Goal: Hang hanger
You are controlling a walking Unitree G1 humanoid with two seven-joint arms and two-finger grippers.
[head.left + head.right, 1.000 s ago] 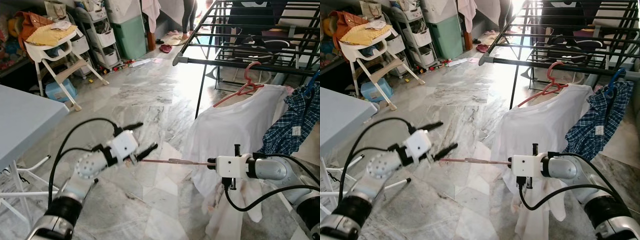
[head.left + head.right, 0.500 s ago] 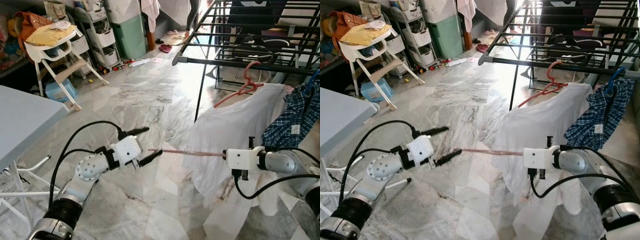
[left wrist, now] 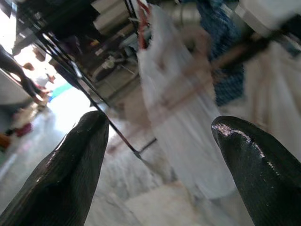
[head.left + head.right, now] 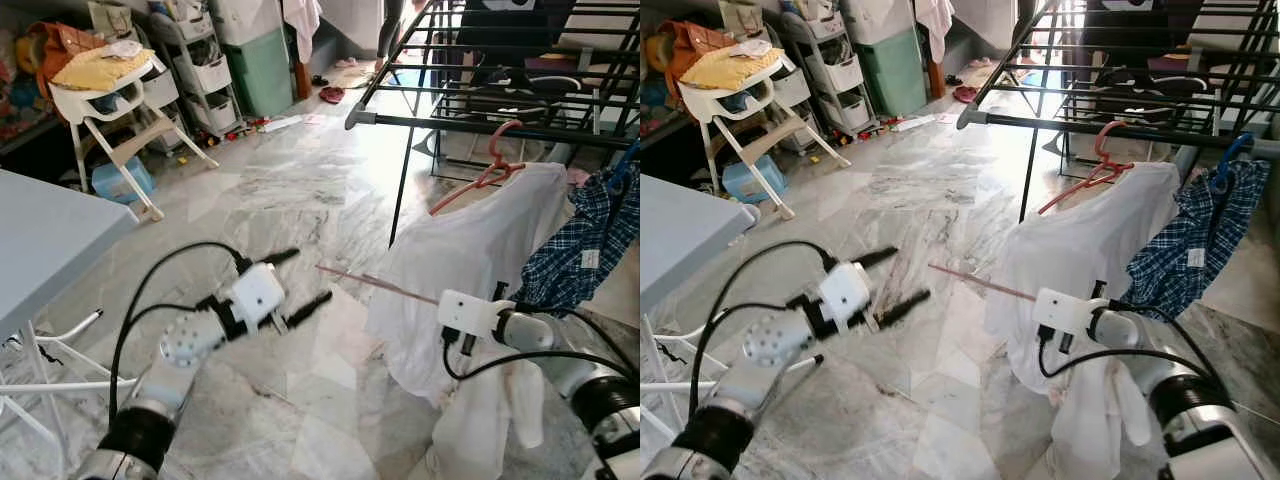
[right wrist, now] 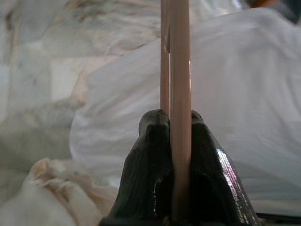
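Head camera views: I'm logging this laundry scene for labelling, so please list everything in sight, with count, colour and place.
pink hanger: one, thin, pinched in the right gripper, pointing toward the left gripper
red hanger: one, hooked on the drying rack, carrying the white shirt
white shirt: one, hanging at the right, in front of the rack
plaid shirt: one, blue checked, on a blue hanger at the far right
drying rack: one, black metal, upper right
high chair: one, white, yellow cloth on it, upper left
grey table: one, left edge
green bin: one, by the back wall
marble floor: grey-white
left gripper: fingers open, holding nothing
right gripper: fingers shut on the pink hanger
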